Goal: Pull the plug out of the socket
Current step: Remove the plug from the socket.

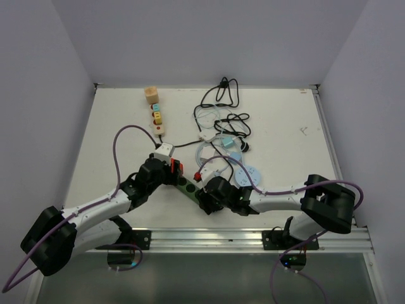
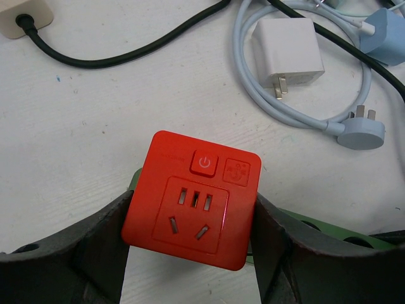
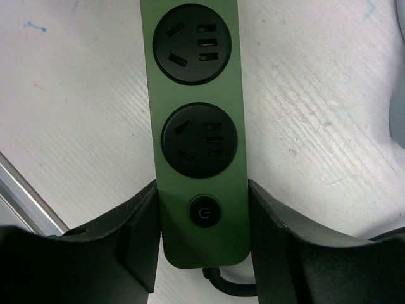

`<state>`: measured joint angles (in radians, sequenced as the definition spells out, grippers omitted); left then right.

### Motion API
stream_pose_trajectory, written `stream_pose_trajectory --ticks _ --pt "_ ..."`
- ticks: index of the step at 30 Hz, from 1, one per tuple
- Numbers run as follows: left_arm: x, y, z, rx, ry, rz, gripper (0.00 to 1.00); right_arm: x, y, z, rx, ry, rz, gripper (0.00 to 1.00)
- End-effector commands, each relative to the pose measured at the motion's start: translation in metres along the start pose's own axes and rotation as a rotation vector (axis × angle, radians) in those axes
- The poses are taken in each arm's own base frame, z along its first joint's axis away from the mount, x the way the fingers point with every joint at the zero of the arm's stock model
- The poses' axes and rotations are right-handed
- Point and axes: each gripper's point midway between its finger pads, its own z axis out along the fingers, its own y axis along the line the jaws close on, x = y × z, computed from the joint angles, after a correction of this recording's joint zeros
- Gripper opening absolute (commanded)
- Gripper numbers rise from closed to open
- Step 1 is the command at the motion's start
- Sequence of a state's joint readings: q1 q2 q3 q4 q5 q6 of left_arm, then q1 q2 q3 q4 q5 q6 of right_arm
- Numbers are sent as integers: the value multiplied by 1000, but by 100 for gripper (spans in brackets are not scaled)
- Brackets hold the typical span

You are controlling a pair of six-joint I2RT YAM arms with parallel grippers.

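Left wrist view: the left claw (image 2: 192, 220) pinches the red plug cube (image 2: 193, 199), seemingly seated on the green socket strip (image 3: 197, 85) by the desk's (image 2: 76, 126) near edge. The right claw (image 3: 202, 235) clamps the strip's switch end. Both grips look set, so the next move probably calls for a straight pull apart.

A white tabletop (image 1: 285, 158) fills the middle of the top view. It is boxed in by three plain, pale lilac-grey walls: the left wall (image 1: 38, 95), the back wall (image 1: 209, 38) and the right wall (image 1: 373, 95). The light is soft and even, with only faint shadows. An aluminium rail (image 1: 209, 239) runs along the tabletop's near edge, low in the frame, with a darker grey-green surface (image 1: 209, 278) below it. Up close, the tabletop shows fine scratches and a blue fleck (image 2: 57, 79) at upper left.
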<state>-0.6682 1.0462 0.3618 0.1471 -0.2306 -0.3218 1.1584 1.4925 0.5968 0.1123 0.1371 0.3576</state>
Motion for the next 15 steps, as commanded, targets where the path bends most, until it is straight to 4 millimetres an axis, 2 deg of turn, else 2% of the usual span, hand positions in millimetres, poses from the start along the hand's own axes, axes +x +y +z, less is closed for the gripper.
stream_pose_trajectory --ticks 1,7,15 --pt "-42 3 1 -30 -137 -144 0 69 -15 -5 52 238 32 0" --pt "-41 1 4 -22 -117 -157 0 71 -18 -6 62 240 33 0" --pt "-43 11 3 -70 -90 -189 0 70 -18 -7 63 233 33 0"
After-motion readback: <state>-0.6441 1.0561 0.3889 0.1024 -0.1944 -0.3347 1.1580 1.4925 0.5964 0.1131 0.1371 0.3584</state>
